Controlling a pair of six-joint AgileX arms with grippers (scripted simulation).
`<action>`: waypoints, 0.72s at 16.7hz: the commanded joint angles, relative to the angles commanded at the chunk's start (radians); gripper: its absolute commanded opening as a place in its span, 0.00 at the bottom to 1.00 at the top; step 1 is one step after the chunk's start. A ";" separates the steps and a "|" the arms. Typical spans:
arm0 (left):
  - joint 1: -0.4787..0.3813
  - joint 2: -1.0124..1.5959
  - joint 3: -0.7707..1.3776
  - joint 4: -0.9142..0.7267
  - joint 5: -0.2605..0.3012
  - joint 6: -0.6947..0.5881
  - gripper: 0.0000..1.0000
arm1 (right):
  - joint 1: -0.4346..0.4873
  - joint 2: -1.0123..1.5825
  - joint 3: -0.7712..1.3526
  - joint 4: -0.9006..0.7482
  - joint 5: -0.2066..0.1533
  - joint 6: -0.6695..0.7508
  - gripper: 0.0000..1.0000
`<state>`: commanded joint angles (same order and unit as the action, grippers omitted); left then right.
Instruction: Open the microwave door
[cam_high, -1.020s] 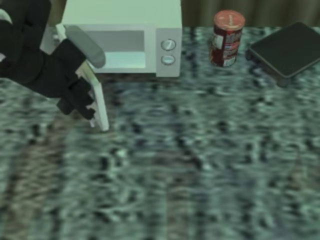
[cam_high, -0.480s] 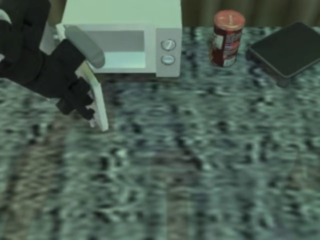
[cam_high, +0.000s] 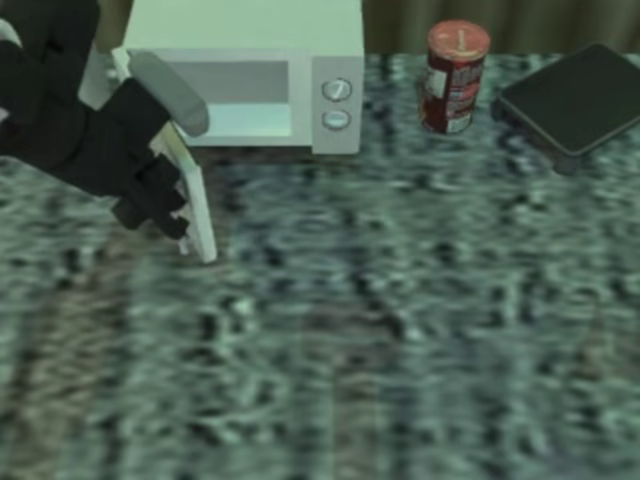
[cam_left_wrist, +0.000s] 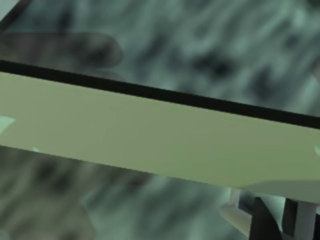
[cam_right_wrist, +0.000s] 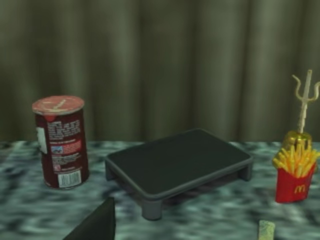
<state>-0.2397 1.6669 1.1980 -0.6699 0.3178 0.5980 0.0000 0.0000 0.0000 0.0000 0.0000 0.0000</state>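
Top view: left hand (cam_high: 178, 222) gripping free edge of door (cam_high: 197, 215), swinging it outward from microwave (cam_high: 250, 70); cavity showing. Next: wider arc about hinge.

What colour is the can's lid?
Red, with a pale mark; the can shows best in the right wrist view.

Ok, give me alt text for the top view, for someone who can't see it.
The left gripper is at the free edge of the microwave door, which stands swung wide open from the microwave at the table's far left. To the right stand a red can and a flat dark slab; the right arm is not in view.
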 joint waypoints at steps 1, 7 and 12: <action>0.000 0.000 0.000 0.000 0.000 0.000 0.00 | 0.000 0.000 0.000 0.000 0.000 0.000 1.00; 0.021 0.003 0.006 -0.021 0.019 0.058 0.00 | 0.000 0.000 0.000 0.000 0.000 0.000 1.00; 0.079 0.008 0.014 -0.079 0.075 0.197 0.00 | 0.000 0.000 0.000 0.000 0.000 0.000 1.00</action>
<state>-0.1606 1.6749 1.2117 -0.7492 0.3930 0.7950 0.0000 0.0000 0.0000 0.0000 0.0000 0.0000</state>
